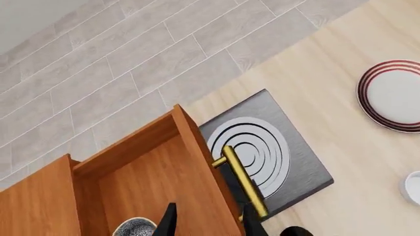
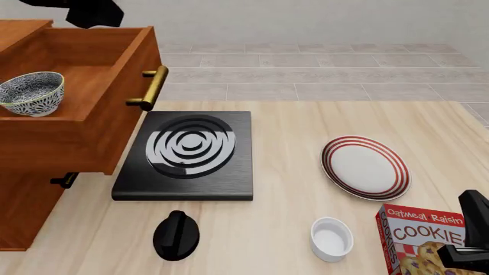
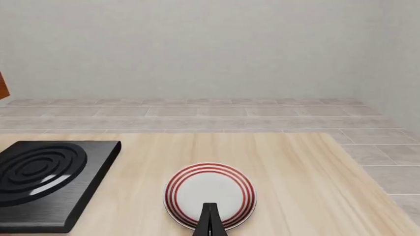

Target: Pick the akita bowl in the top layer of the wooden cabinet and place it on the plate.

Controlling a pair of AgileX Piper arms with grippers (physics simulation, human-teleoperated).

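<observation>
Top layer (image 2: 73, 123) of the wooden cabinet (image 2: 23, 206) pulled out; akita bowl (image 2: 31, 93) sits inside it, upright, at the near left.

Left gripper (image 1: 204, 222): above the open drawer; two dark fingertips straddle the drawer's front wall, jaws apart, holding nothing; bowl rim just beside one fingertip, contact not resolvable. Right gripper (image 3: 210, 221): low at the near right table edge, pointing at the plate (image 2: 365, 167); its fingers read as one dark sliver, so its state cannot be told. Plate lies bare on the table (image 2: 306, 126), right of the black stove slab (image 2: 187, 154), well apart from the bowl. Brass handle (image 2: 149, 87) overhangs the slab. White cup (image 2: 332, 239), cookie box (image 2: 422, 240), black knob (image 2: 176, 235) along the near edge.
</observation>
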